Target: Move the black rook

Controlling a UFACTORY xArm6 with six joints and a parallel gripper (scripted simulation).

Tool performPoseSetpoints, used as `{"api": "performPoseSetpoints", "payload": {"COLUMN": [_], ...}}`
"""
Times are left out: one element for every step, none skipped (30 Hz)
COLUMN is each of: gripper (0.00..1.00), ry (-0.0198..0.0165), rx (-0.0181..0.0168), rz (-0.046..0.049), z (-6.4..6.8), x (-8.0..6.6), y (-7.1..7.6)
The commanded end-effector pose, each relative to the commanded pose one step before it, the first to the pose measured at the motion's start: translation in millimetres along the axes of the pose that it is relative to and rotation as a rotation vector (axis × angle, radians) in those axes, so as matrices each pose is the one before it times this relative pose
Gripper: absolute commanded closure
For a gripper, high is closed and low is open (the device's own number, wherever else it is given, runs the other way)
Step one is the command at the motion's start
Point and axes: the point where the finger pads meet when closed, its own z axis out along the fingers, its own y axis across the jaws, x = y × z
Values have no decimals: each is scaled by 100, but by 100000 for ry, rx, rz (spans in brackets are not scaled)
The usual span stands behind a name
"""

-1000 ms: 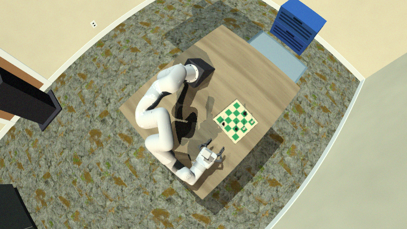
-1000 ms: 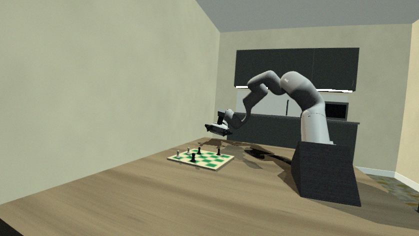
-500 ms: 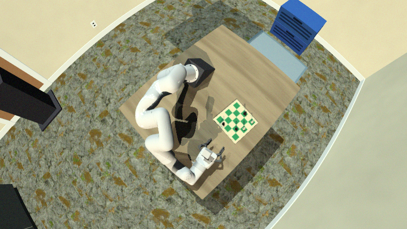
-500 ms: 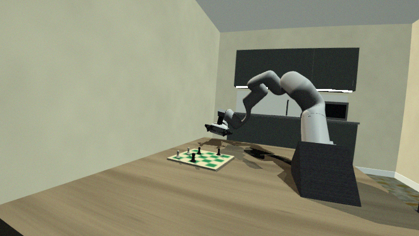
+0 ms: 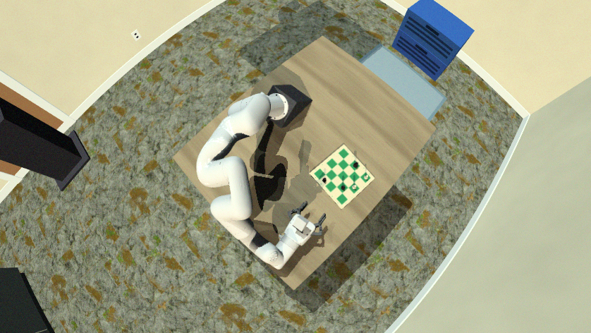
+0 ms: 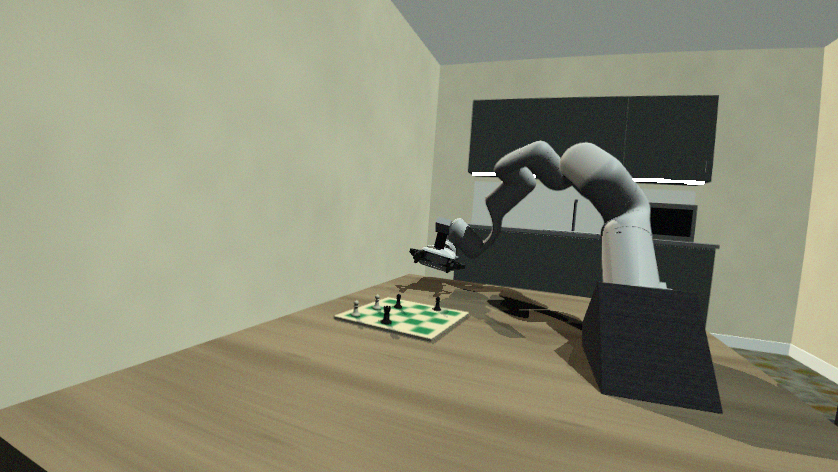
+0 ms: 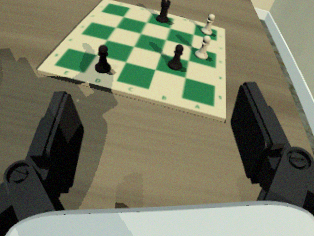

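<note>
The green and cream chessboard point(image 5: 342, 176) lies on the wooden table and also shows in the side view point(image 6: 402, 316) and in the wrist view point(image 7: 140, 50). The black rook point(image 7: 162, 10) stands upright near the board's far edge from my gripper, and it also shows in the overhead view point(image 5: 355, 164) and in the side view point(image 6: 385, 314). Two other black pieces point(image 7: 101, 60) point(image 7: 176, 57) and two white pieces point(image 7: 209, 24) point(image 7: 202, 48) stand upright on the board. My gripper point(image 5: 314, 209) point(image 6: 436, 260) point(image 7: 156, 106) is open and empty. It hangs above the bare table, short of the board's near edge.
The arm's dark base block point(image 5: 289, 103) point(image 6: 650, 345) stands on the table, away from the board. The table edge runs close behind the board's right side point(image 7: 280, 41). A blue cabinet point(image 5: 431, 37) stands off the table.
</note>
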Motion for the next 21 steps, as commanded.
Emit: {"api": "performPoseSetpoints", "payload": {"gripper": [0, 0, 0, 0, 0, 0, 0, 0, 0, 0, 0, 0, 0, 0, 0, 0, 0, 0, 0, 0, 0], "ry": [-195, 0, 0, 1, 1, 3, 4, 0, 0, 0, 0, 0, 0, 0, 0, 0, 0, 0, 0, 0, 0], "rx": [-44, 0, 0, 1, 2, 4, 5, 0, 0, 0, 0, 0, 0, 0, 0, 0, 0, 0, 0, 0, 0], "rz": [-266, 0, 0, 0, 0, -1, -1, 0, 0, 0, 0, 0, 0, 0, 0, 0, 0, 0, 0, 0, 0], "z": [-78, 0, 0, -2, -4, -8, -11, -15, -19, -23, -26, -29, -31, -33, 0, 0, -33, -33, -31, -29, -26], "x": [100, 0, 5, 36, 89, 157, 234, 314, 395, 472, 541, 599, 644, 673, 0, 0, 683, 677, 649, 604, 541], "y": [85, 0, 1, 8, 19, 33, 49, 67, 84, 100, 114, 126, 136, 143, 0, 0, 144, 143, 137, 127, 114]}}
